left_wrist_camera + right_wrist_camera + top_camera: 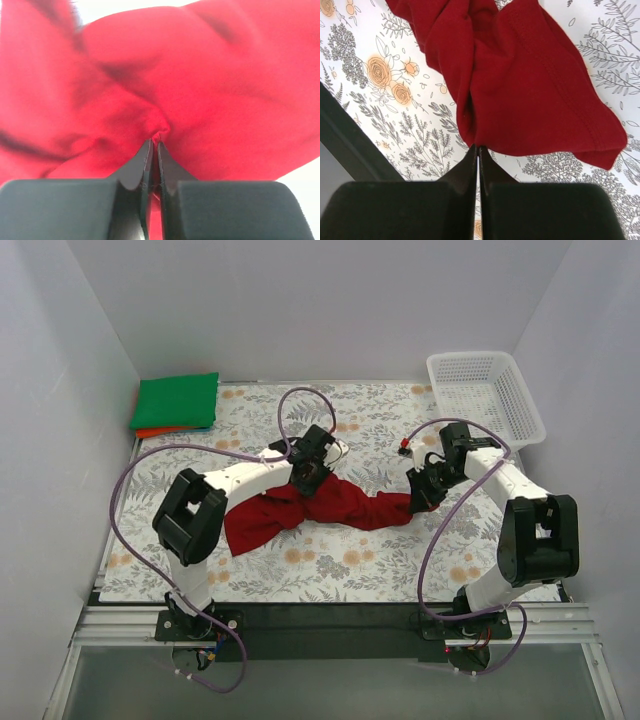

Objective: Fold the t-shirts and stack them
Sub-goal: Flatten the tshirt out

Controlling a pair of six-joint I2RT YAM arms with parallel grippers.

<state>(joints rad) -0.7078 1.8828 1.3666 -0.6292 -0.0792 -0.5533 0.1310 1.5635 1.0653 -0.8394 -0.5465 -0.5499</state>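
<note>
The dark red t-shirt (345, 506) lies bunched and stretched across the middle of the table between both grippers. My left gripper (307, 478) is shut on a fold at its upper left; in the left wrist view the gripper (156, 139) pinches red cloth (215, 80) that fills the frame. My right gripper (419, 499) is shut on the shirt's right end; in the right wrist view the gripper (478, 148) nips the lower edge of the cloth (530, 85) just above the table. The bright green t-shirt (176, 400) lies folded at the back left, on top of the orange one (150, 431).
A white lattice basket (486, 392) stands at the back right corner. The flower-patterned tablecloth (380, 565) covers the table. White walls close in the left, back and right. The black near edge of the table (350, 135) shows in the right wrist view.
</note>
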